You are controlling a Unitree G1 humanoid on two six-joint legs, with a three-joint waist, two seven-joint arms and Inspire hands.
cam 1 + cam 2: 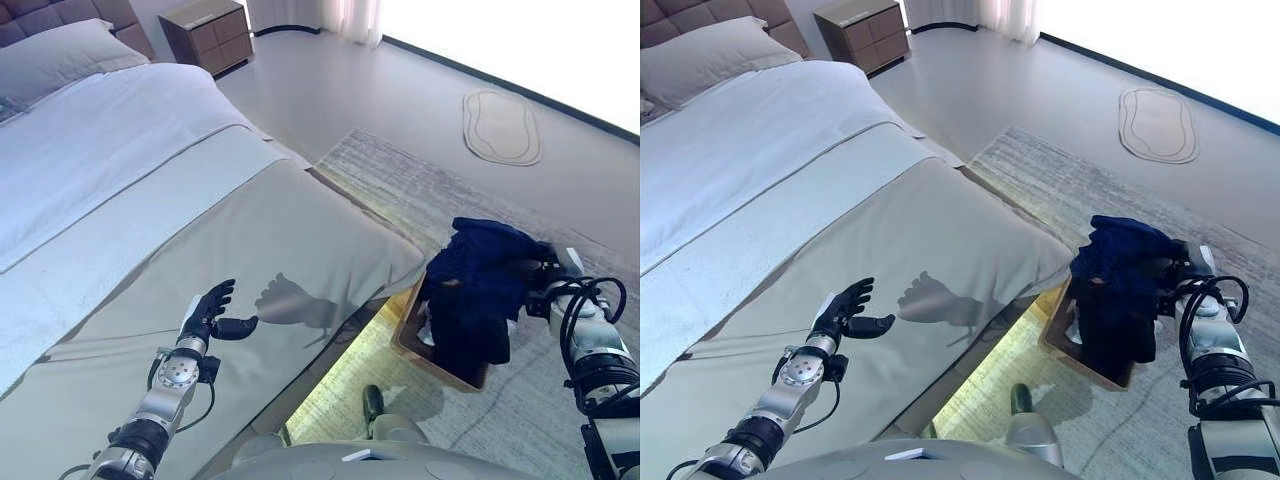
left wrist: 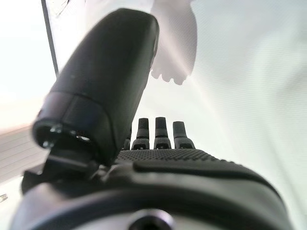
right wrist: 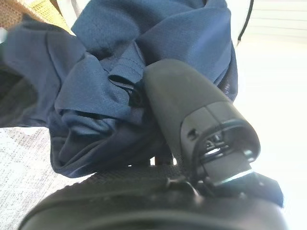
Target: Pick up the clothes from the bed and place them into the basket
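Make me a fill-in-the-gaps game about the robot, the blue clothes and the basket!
1. The right hand is shut on the ____ blue clothes.
2. The clothes hang over the basket, which stands on the ____ beside the bed.
3. The left hand is open above the ____ and holds nothing.
4. Near the head of the bed stands a wooden ____.

Missing words: dark; rug; bed; nightstand
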